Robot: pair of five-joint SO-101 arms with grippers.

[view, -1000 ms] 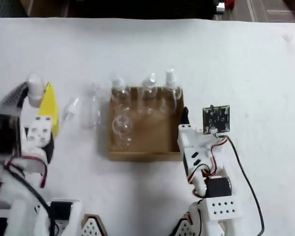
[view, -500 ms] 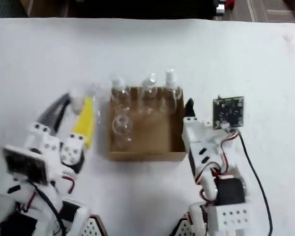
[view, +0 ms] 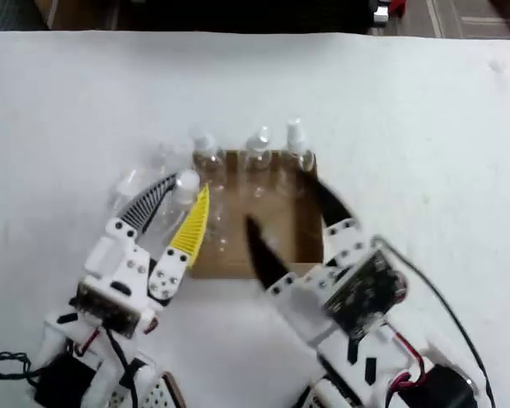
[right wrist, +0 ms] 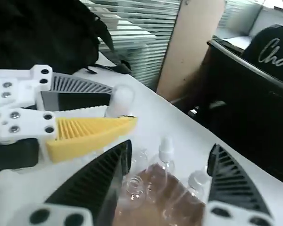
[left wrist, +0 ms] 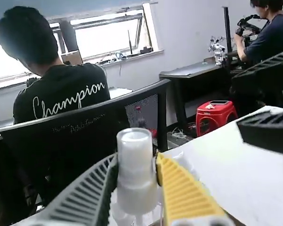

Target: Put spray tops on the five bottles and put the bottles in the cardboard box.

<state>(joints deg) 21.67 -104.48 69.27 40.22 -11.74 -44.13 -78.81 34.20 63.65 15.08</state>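
Clamping left gripper [view: 185, 189] jaws on a spray top [left wrist: 134, 165] beside the cardboard box [view: 229, 269]. Holding right gripper [view: 282, 204] over it, jaws wide open.

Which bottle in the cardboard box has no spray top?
The lone bottle nearer the arms: its neck is open, while the three bottles along the far wall of the box carry white spray tops.

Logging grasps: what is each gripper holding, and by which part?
Left gripper: a spray top, pinched at its sides below the head. Right gripper: open, holding nothing.
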